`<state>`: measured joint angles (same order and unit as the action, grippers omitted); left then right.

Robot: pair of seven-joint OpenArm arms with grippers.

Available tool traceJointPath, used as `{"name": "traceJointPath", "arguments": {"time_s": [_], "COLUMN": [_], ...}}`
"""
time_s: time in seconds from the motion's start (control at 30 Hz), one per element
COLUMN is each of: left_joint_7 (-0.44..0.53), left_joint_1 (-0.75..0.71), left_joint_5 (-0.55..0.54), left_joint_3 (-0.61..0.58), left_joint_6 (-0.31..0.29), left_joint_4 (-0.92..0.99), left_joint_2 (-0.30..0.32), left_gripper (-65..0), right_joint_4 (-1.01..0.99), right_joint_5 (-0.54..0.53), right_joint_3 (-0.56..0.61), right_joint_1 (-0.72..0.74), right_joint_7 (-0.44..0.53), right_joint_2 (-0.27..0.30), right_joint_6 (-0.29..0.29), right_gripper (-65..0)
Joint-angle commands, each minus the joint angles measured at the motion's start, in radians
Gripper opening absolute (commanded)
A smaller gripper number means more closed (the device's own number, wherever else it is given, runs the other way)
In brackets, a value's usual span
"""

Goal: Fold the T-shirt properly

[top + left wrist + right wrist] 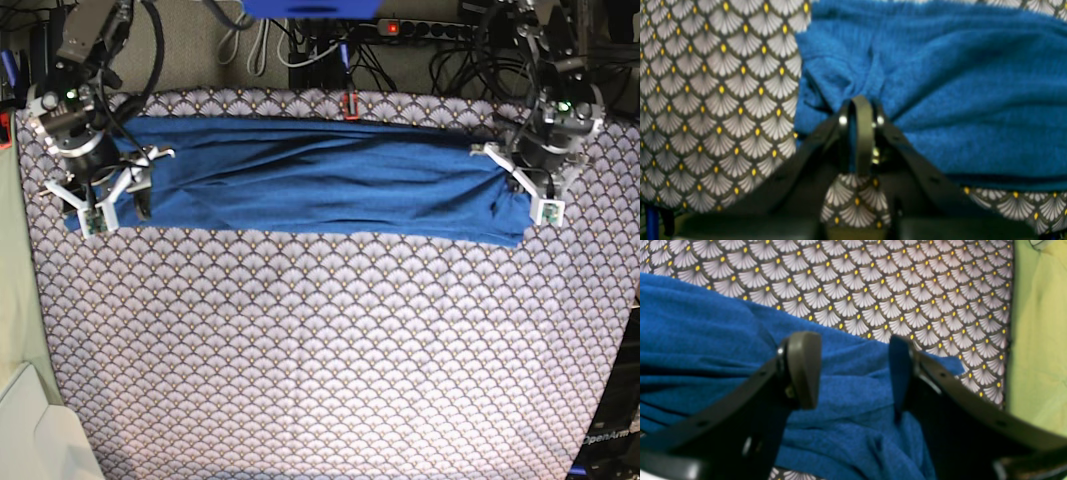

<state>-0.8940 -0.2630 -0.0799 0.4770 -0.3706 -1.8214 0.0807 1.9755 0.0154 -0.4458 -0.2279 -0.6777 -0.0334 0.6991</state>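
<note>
One counter (320,380) under a scallop-patterned cloth (300,330) carries one blue T-shirt (320,180), a long band along its far edge. Cables clutter the floor behind. Left fingers (858,110) are shut above its fabric; right fingers (806,370) stand wide over it.

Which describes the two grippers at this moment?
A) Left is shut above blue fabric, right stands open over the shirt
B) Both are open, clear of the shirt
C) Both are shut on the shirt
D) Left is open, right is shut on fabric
A: in the left wrist view the left gripper has its fingers closed together above the T-shirt, while the right gripper shows a wide gap between its fingers above the cloth.
</note>
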Motion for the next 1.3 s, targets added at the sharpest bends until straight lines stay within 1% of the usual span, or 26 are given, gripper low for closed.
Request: {"name": "traceJointPath", "arguments": {"time_s": [0.0, 0.03, 0.1, 0.23, 0.33, 0.4, 0.5, 0.57, 0.67, 0.87, 1.03, 1.1, 1.27], "left_joint_7": [0.019, 0.017, 0.017, 0.023, 0.022, 0.020, 0.017, 0.017, 0.016, 0.017, 0.028, 0.028, 0.028], "left_joint_1": [0.006, 0.006, 0.006, 0.006, 0.006, 0.003, 0.011, 0.038, 0.058, 0.100, 0.106, 0.133, 0.152], "left_joint_5": [-0.005, -0.005, -0.005, -0.005, -0.007, -0.007, -0.008, -0.008, -0.008, -0.008, -0.008, -0.008, -0.008], "left_joint_3": [0.004, 0.004, 0.010, 0.012, 0.013, 0.032, 0.107, 0.144, 0.162, 0.157, 0.119, 0.101, 0.098], "left_joint_6": [0.000, 0.000, 0.002, 0.002, 0.002, 0.000, 0.000, 0.000, 0.000, -0.001, -0.001, -0.001, -0.001], "left_joint_4": [-0.022, -0.022, -0.022, -0.030, -0.042, -0.080, -0.114, -0.103, -0.053, 0.062, 0.139, 0.171, 0.229], "left_joint_2": [0.009, 0.009, 0.009, 0.009, 0.006, 0.001, 0.000, 0.001, 0.009, 0.009, 0.009, 0.009, 0.009], "left_gripper": [-58.7, -54.7, -42.6, -14.0, 0.0, 0.0, 0.0, 0.0, 0.0, 0.0, 0.0, 0.0, 0.0], "right_joint_4": [0.014, 0.014, 0.014, 0.014, 0.014, 0.014, 0.014, 0.014, 0.014, 0.012, 0.012, 0.012, 0.012], "right_joint_5": [-0.015, -0.015, -0.015, -0.015, -0.015, -0.015, -0.015, -0.015, -0.015, -0.015, -0.015, -0.015, -0.015], "right_joint_3": [-0.002, -0.002, -0.002, -0.002, -0.002, -0.002, -0.002, -0.002, -0.002, 0.018, 0.018, 0.018, 0.018], "right_joint_1": [0.008, 0.008, 0.008, 0.008, 0.009, 0.011, 0.011, 0.012, 0.012, 0.012, 0.012, 0.012, 0.012], "right_joint_7": [0.023, 0.023, 0.023, 0.023, 0.023, 0.023, 0.023, 0.023, 0.025, 0.025, 0.025, 0.025, 0.025], "right_joint_2": [0.007, 0.007, 0.007, 0.007, 0.007, 0.007, 0.007, 0.007, 0.007, 0.007, 0.010, 0.010, 0.010], "right_joint_6": [-0.001, -0.001, -0.001, -0.001, -0.001, -0.001, -0.001, -0.001, -0.001, -0.001, -0.001, -0.001, -0.001], "right_gripper": [-31.8, -31.8, -31.8, -31.8, -31.8, -31.8, -31.8, -31.8, -31.8, -31.8, -31.8, -31.8, -31.8]}}
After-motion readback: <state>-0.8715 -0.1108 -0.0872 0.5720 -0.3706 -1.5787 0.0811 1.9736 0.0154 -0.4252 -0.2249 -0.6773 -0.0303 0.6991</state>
